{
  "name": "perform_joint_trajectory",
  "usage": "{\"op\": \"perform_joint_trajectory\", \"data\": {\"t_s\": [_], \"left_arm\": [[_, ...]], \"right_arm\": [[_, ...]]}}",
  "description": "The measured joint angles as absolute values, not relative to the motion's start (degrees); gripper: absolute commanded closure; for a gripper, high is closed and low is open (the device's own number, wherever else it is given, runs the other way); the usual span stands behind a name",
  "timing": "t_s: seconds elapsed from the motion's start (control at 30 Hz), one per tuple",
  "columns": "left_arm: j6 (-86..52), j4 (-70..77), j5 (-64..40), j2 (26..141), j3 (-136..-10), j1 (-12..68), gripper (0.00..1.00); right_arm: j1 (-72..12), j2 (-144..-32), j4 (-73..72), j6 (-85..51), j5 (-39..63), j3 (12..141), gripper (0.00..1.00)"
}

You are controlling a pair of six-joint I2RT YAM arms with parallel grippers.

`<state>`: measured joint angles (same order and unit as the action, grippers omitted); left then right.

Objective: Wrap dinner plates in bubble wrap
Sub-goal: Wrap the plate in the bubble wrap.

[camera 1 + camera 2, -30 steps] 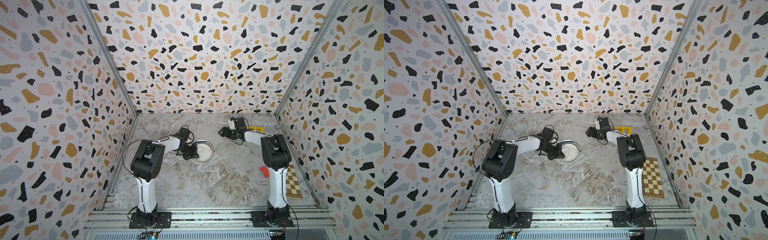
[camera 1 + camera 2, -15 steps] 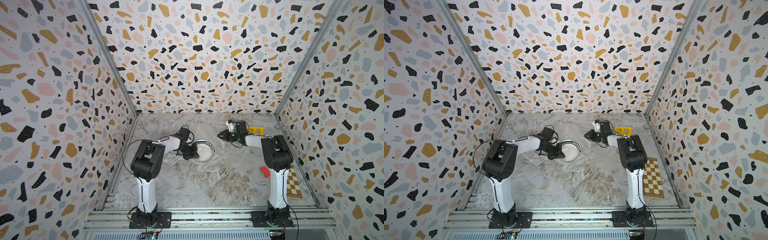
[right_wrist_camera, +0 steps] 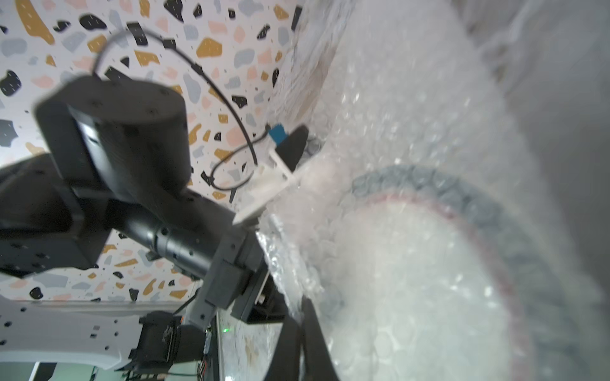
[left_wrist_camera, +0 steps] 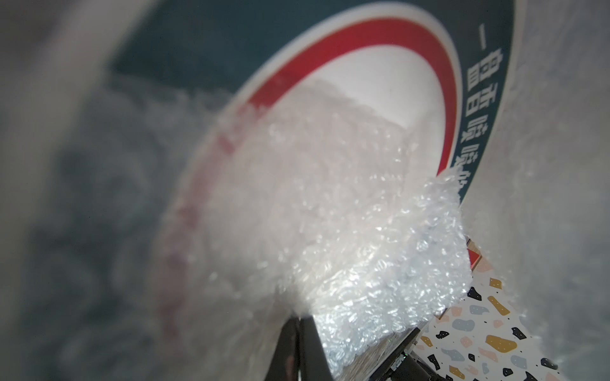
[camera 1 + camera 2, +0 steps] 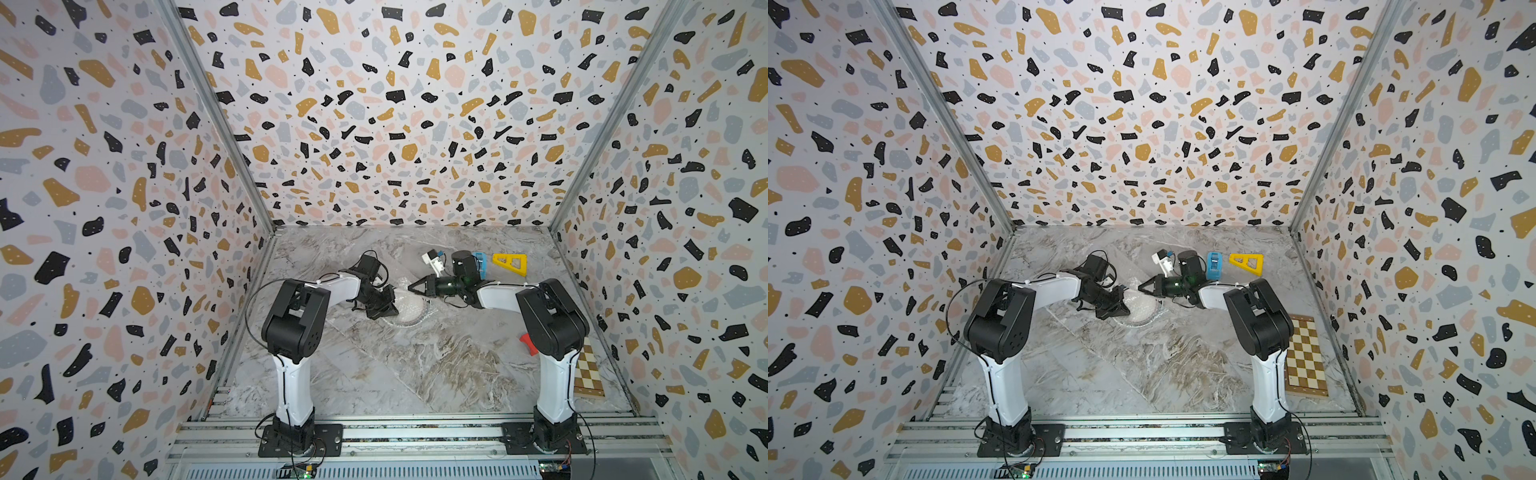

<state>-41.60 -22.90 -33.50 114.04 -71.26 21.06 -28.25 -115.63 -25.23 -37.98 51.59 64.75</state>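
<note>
Folding bubble wrap [image 4: 363,247] over the dinner plate [image 4: 389,79], which lies at the middle of the bench [image 5: 415,374] between the arms, part of its navy rim uncovered. Left end effector [image 4: 298,318] and right end effector [image 3: 302,303] each appear pinched narrow on film. We should, in our judgement, draw the flap low and taut, with the opposite edge anchored.

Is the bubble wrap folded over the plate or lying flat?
Folded over. A flap of bubble wrap covers much of the plate; part of its centre and rim shows bare.
</note>
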Motion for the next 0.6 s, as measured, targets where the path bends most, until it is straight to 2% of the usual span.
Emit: {"op": "perform_joint_trajectory", "data": {"t_s": [0.17, 0.6], "left_arm": [[-41.6, -22.9, -33.5, 114.0, -71.3, 21.1, 0.96], [-41.6, -23.6, -34.6, 113.6, -71.6, 20.1, 0.93]], "right_arm": [[-31.4, -115.6, -20.5, -33.9, 48.4, 62.9, 0.95], [-32.9, -115.5, -13.6, -26.4, 40.4, 61.8, 0.95]]}}
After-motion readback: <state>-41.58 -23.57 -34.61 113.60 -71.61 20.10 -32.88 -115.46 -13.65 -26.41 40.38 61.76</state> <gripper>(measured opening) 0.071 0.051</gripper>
